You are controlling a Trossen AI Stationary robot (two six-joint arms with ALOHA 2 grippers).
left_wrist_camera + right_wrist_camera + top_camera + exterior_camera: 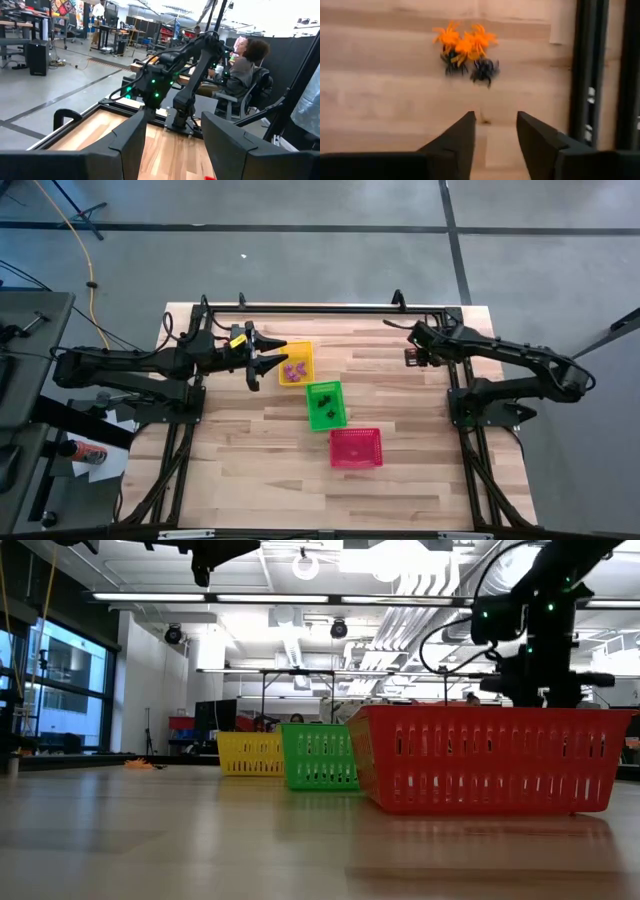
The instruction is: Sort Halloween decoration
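A small heap of orange and black spider trinkets (466,49) lies on the bare wood near the table's far right. My right gripper (495,131) hangs above them, pointing steeply down, open and holding nothing; in the high view it sits at the far right (413,352). My left gripper (266,357) is held level above the table beside the yellow basket (296,363), open and empty (172,145). Purple trinkets (294,368) lie in the yellow basket. Black ones (324,404) lie in the green basket (326,418).
The yellow, green and red baskets (356,448) stand in a slanted row across the table's middle. A black frame rail (320,310) runs along the far edge, and the arm bases stand at both sides. A person (247,65) sits beyond the table.
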